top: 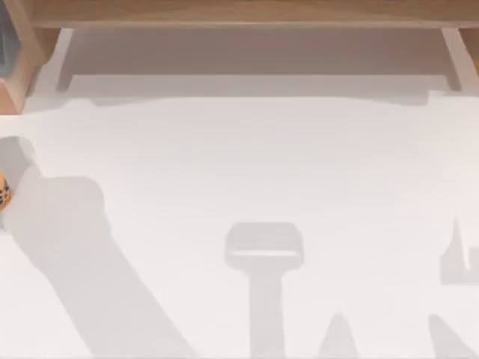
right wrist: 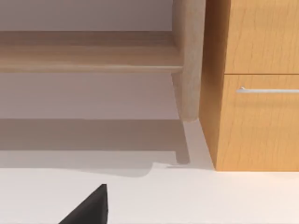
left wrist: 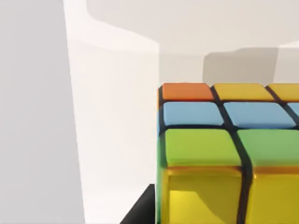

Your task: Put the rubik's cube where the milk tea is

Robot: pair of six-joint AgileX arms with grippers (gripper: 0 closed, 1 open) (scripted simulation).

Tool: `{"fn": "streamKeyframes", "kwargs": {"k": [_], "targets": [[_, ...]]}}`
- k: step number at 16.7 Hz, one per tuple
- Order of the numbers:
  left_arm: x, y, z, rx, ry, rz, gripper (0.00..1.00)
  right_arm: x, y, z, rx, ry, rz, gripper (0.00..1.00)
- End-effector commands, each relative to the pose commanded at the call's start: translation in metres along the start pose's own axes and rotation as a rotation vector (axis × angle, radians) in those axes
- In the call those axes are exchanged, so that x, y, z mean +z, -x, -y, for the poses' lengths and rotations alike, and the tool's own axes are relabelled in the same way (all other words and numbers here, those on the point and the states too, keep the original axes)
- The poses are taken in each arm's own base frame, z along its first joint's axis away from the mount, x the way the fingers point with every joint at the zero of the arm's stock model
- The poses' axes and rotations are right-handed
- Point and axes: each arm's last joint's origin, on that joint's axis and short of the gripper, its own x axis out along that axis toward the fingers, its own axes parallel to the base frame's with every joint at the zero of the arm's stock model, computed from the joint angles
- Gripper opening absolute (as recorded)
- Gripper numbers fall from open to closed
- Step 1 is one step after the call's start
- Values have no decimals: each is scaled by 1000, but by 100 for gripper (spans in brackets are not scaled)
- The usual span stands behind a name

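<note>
Rubik's cube (left wrist: 224,154) sat close by the left claw; its grip, unclear, could slip before reaching the milk tea (top: 3,196).

Rubik's cube (left wrist: 224,154) close to the left wrist camera; milk tea (top: 3,196), orange-brown sliver, table's left edge.

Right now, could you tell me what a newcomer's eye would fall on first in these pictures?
The cube looms close in the left wrist view, with orange, yellow, blue and green stickers between dark lines. In the top view, the milk tea is just an orange sliver at the table's left edge. The right wrist view faces a wooden cabinet with a metal handle.
</note>
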Motion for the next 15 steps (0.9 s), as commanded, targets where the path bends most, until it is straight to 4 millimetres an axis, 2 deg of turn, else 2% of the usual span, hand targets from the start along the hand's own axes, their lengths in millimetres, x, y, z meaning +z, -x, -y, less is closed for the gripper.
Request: {"fn": "streamKeyframes", "kwargs": {"k": [1, 11, 15], "targets": [[-1, -6, 0, -19, 1, -22, 0, 0, 0, 0, 0, 0, 0, 100], [-4, -8, -1, -17, -2, -40, 0, 0, 0, 0, 0, 0, 0, 100], [-5, -2, -6, 20, -4, -21, 0, 0, 0, 0, 0, 0, 0, 100]]}}
